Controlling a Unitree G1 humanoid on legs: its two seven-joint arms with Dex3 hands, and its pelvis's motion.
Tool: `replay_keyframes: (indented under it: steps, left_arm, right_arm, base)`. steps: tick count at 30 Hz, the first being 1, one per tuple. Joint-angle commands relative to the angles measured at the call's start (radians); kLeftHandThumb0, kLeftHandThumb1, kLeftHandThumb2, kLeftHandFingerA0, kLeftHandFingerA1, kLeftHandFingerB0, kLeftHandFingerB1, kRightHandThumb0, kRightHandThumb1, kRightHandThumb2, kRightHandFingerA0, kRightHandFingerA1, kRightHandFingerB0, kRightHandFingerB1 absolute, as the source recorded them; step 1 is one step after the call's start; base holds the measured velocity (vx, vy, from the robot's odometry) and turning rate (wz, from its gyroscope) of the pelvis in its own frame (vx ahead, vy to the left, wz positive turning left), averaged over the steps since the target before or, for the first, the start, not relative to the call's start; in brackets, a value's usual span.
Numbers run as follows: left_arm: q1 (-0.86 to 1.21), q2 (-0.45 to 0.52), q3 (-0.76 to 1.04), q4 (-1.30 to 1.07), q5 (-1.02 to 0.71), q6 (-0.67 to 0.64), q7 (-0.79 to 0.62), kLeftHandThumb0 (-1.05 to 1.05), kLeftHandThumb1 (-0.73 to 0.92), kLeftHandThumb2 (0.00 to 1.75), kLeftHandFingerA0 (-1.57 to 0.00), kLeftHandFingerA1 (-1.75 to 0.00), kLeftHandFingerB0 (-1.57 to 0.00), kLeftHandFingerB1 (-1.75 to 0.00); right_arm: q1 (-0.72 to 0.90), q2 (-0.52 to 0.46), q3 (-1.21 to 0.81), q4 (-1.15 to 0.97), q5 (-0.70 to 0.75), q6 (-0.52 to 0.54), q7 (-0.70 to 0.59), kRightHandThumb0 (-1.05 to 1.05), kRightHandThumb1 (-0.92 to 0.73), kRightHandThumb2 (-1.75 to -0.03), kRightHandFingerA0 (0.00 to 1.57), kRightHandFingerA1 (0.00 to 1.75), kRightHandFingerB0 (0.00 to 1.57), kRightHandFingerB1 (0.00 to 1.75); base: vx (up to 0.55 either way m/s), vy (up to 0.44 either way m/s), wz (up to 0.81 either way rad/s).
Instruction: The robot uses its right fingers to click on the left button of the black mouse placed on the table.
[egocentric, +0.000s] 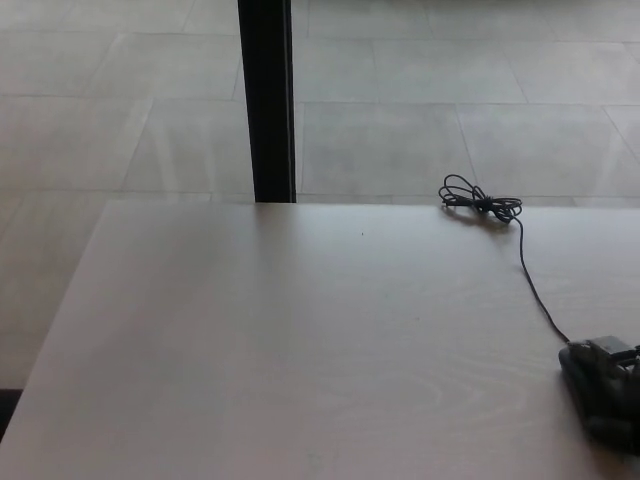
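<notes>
The right hand (618, 395) lies on the mouse (580, 368) at the table's (300, 350) right edge; it is too dark and cut off to tell how its fingers sit. The cord (530, 280) runs from the mouse to a small tangle at the far edge. A black post (266, 100) stands behind the table.

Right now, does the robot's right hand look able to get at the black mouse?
Probably yes. The black mouse lies by the table's right edge, the right arm's side, with only its cable trailing away. Dark shapes blur there, so the hand itself is unclear.
</notes>
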Motion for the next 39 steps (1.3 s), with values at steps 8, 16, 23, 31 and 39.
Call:
replay_keyframes:
  steps: [8,16,23,31,39]
  left_arm:
    - [0.021,0.022,-0.002,0.003,-0.005,-0.032,-0.004,-0.92,0.92,0.85,-0.84,-0.61,-0.60,-0.50]
    - [0.027,0.019,0.000,0.006,-0.008,-0.033,-0.004,-0.92,0.92,0.85,-0.84,-0.61,-0.60,-0.50]
    - [0.033,0.018,0.000,0.006,-0.009,-0.034,-0.006,-0.92,0.92,0.85,-0.84,-0.61,-0.60,-0.50]
    - [0.036,0.013,-0.002,0.005,-0.009,-0.037,-0.006,-0.92,0.92,0.85,-0.84,-0.61,-0.60,-0.50]
    - [0.047,0.008,-0.003,0.006,-0.009,-0.040,-0.008,-0.92,0.92,0.85,-0.84,-0.61,-0.60,-0.50]
  right_arm:
    - [-0.182,-0.062,-0.180,-0.148,0.069,0.083,0.215,-0.80,-0.77,-1.16,0.29,0.54,0.33,0.50]
    - [-0.176,-0.051,-0.200,-0.168,0.054,0.094,0.246,-0.80,-0.77,-1.16,0.29,0.54,0.33,0.50]
    - [-0.165,-0.049,-0.209,-0.182,0.049,0.098,0.257,-0.80,-0.77,-1.16,0.29,0.54,0.33,0.50]
    - [-0.154,-0.054,-0.219,-0.192,0.048,0.098,0.264,-0.80,-0.77,-1.16,0.29,0.54,0.33,0.50]
    - [-0.140,-0.055,-0.223,-0.203,0.045,0.098,0.269,-0.80,-0.77,-1.16,0.29,0.54,0.33,0.50]
  base:
    - [0.00,-0.001,0.02]
    - [0.00,0.000,0.00]
    - [0.00,0.000,0.00]
    - [0.00,0.000,0.00]
    - [0.00,0.000,0.00]
